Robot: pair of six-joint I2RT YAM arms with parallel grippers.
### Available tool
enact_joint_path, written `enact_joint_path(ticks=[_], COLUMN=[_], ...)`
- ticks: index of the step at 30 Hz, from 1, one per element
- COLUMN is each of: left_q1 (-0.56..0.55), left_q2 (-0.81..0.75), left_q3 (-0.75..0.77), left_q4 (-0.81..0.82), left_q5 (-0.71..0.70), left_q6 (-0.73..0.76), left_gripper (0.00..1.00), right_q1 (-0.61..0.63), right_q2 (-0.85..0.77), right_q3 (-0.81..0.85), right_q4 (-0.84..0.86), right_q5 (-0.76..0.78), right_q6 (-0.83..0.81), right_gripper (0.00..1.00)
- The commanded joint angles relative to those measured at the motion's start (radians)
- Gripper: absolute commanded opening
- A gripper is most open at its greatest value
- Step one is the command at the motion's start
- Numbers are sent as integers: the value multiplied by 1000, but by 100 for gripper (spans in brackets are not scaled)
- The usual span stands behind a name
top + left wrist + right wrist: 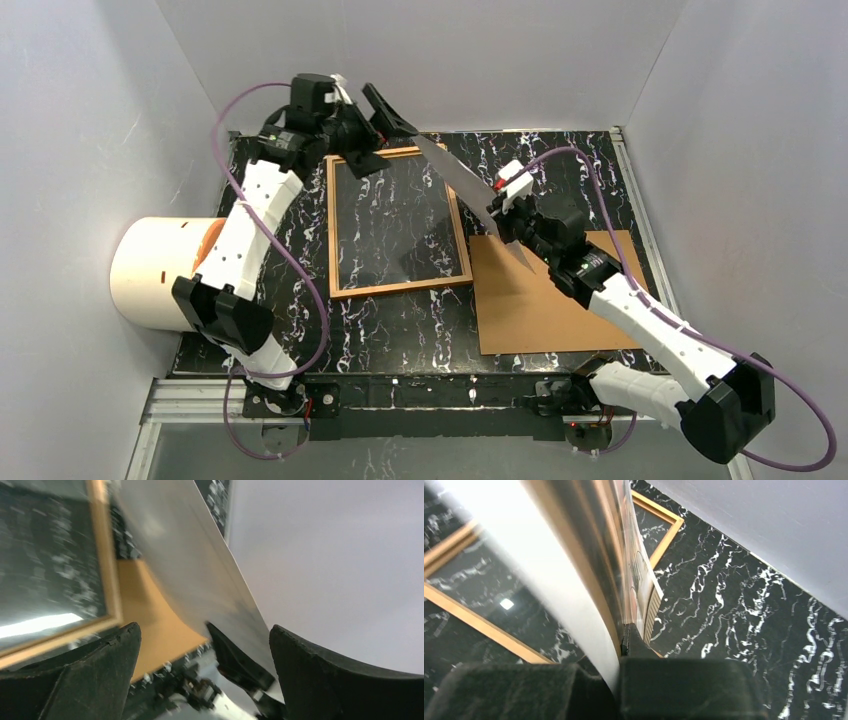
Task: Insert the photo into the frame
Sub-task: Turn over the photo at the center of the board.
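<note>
Photo [465,190] is clamped at near end by R gripper [508,232], tilted above right side of frame [397,288]; L gripper [372,135] is spread, gripping nothing. Photo could be creased or dropped, held by one end only.

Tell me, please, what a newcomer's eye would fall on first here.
The photo hangs tilted in the air over the right edge of the frame, which lies flat on the black marbled table. The right hand is shut on its lower end; the left hand stands open at its far end. A brown board lies right of the frame.
</note>
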Motion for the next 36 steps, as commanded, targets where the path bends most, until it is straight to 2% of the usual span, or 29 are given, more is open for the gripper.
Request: enact_joint_path(ticks=[1, 6, 14, 19, 23, 26, 32, 36], left_q1=[60, 80, 80, 80, 82, 86, 157, 225], left_q2=[-45, -97, -166, -214, -246, -245, -192, -128], left_q3=[100, 157, 149, 16, -126, -201, -287, -298], left_q4=[-249, -341, -405, -373, -334, -347, -328, -282], left_q5=[-325, -567, -778, -752, -694, -702, -718, -692], left_q6=[211, 332, 423, 421, 415, 429, 457, 442], left_gripper=[98, 98, 98, 98, 98, 98, 85, 80], right_q1=[5, 5, 5, 5, 5, 5, -13, -93], right_q2=[38, 106, 233, 350, 473, 588, 854, 1035], right_q3=[100, 187, 380, 526, 689, 828, 1106, 1177], right_q4=[75, 68, 17, -41, -113, -188, -373, -468], right_q5=[14, -3, -58, -170, -313, -440, -704, -841], right_q6=[214, 375, 521, 684, 812, 884, 986, 1064], right_gripper=[1, 1, 1, 1, 1, 1, 1, 1])
